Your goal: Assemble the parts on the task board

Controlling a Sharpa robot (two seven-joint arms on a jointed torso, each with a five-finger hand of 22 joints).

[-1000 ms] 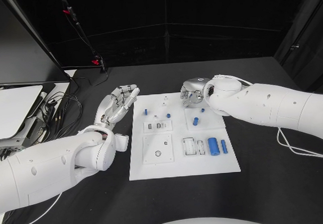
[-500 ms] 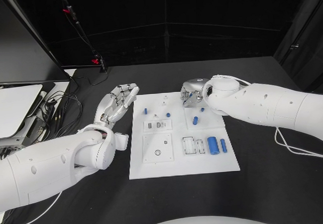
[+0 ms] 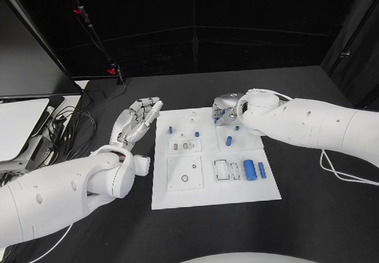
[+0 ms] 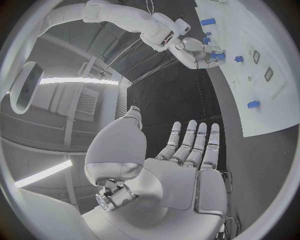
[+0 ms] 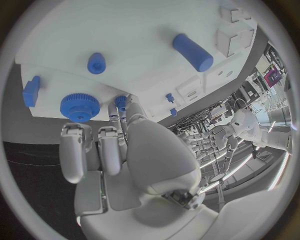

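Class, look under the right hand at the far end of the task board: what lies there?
Beneath the right hand, the right wrist view shows a blue gear on the task board, with a small blue part at the fingertips. Whether the fingers pinch that part cannot be told.

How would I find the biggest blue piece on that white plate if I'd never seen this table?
Start at the white task board in the middle of the black table. Go to its near right part, well short of the right hand at the far edge. There the large blue cylinder lies on its side, far thicker than the slim blue pin beside it.
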